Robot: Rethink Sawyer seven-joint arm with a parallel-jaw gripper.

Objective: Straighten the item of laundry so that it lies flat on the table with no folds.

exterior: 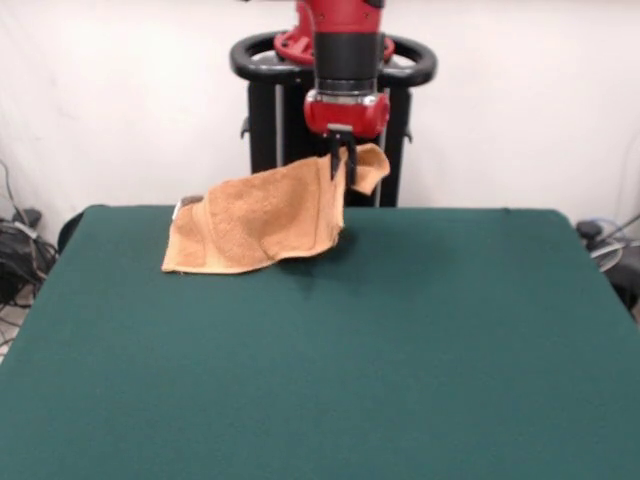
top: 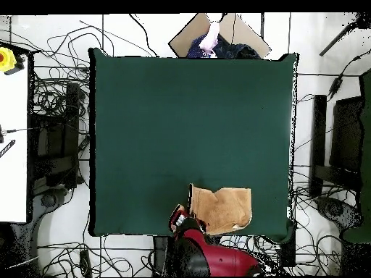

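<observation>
Pinching towel [exterior: 262,222] corner aloft, gripper [exterior: 342,165] visible overhead

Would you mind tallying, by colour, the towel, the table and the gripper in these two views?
Orange-tan: 1, the towel, one corner lifted in the gripper, the rest draped down to the table.
Dark green: 1, the table.
Black: 1, the gripper, shut on the towel's raised corner.
Total: 3.
</observation>
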